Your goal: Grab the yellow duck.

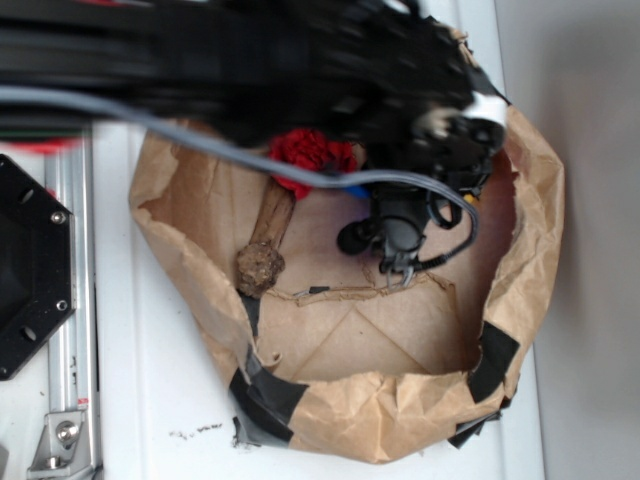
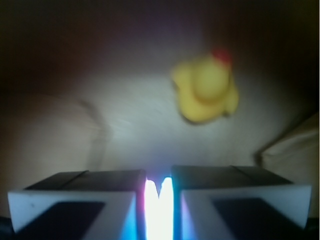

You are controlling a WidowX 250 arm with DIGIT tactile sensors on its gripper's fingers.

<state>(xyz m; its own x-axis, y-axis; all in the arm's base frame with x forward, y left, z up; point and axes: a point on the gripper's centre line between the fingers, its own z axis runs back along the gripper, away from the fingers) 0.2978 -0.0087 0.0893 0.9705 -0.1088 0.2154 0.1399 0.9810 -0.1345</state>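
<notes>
Exterior view: my gripper hangs inside the paper bag, duck hidden from me; wrist view: jaws nearly pressed together on nothing, yellow duck loose ahead and right, so grab not begun.
</notes>
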